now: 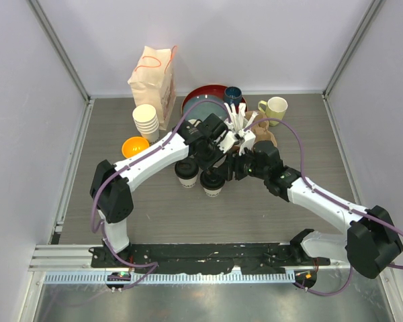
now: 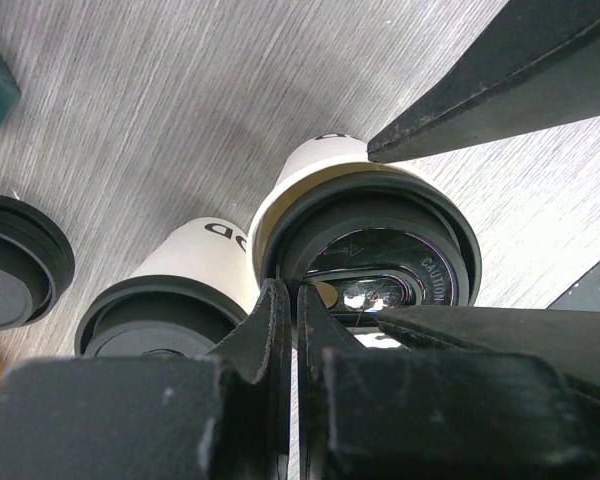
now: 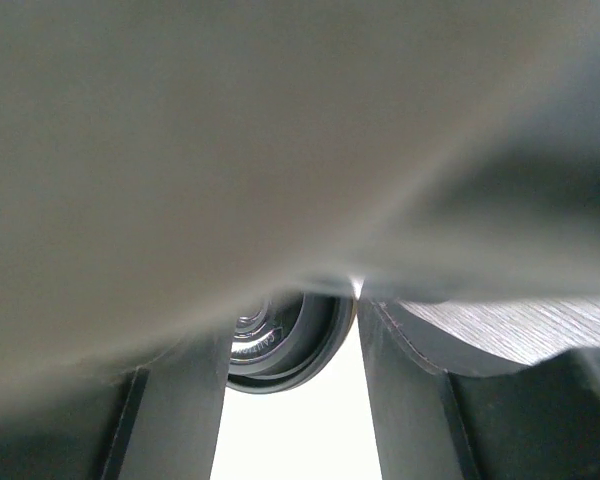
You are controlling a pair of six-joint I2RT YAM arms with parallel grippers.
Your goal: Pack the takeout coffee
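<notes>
Closed left pincer point(image 2: 298, 297) hangs just beside one lidded coffee cup point(image 2: 315, 175).

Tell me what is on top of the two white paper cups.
Each paper cup carries a black plastic lid. The lids hide whatever is inside.

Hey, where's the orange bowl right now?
In the top view, the orange bowl sits left of centre, just on the near side of the stack of paper cups, with the brown paper bag further back.
</notes>
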